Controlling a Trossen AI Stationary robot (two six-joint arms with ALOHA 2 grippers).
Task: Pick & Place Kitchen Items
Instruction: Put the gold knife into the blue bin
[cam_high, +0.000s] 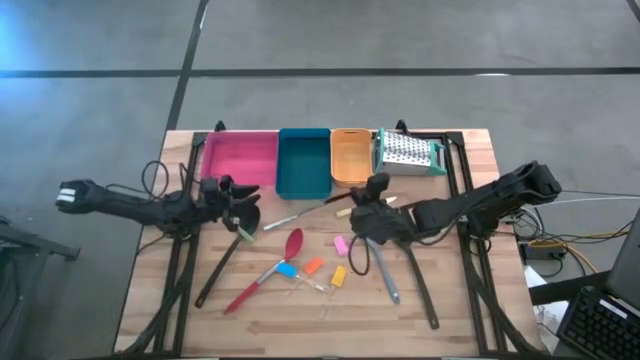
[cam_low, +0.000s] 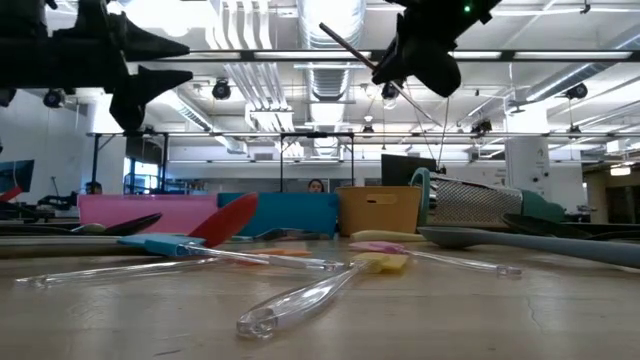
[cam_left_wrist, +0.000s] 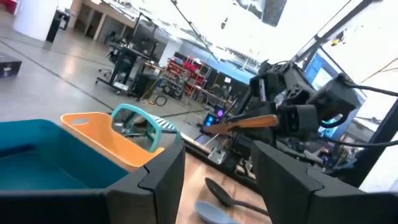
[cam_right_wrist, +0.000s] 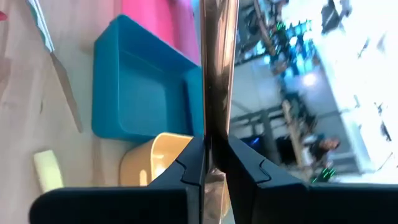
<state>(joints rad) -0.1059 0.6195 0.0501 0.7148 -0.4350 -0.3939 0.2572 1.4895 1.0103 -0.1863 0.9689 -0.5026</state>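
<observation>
Worktop (cam_high: 450, 300) strewn with utensils awaiting sorting | teal tray (cam_high: 303, 163) at the back, likely destination | right claw (cam_high: 372, 190) clamped on a wooden-handled knife (cam_right_wrist: 219, 74), lifted clear above the worktop for placing | left claw (cam_high: 240, 200) spread wide, empty, beside the pink tray (cam_high: 240, 158) | red spoon (cam_high: 268, 270) lies mid-worktop.

- Three trays (cam_high: 304, 163) side by side along table's (cam_high: 460, 300) far edge.
- Grater (cam_high: 408, 152) right of trays.
- Utensils (cam_high: 290, 262) scattered before trays.

Utensils (cam_high: 300, 268) crowd table centre; front edge (cam_high: 320, 335) free.
</observation>
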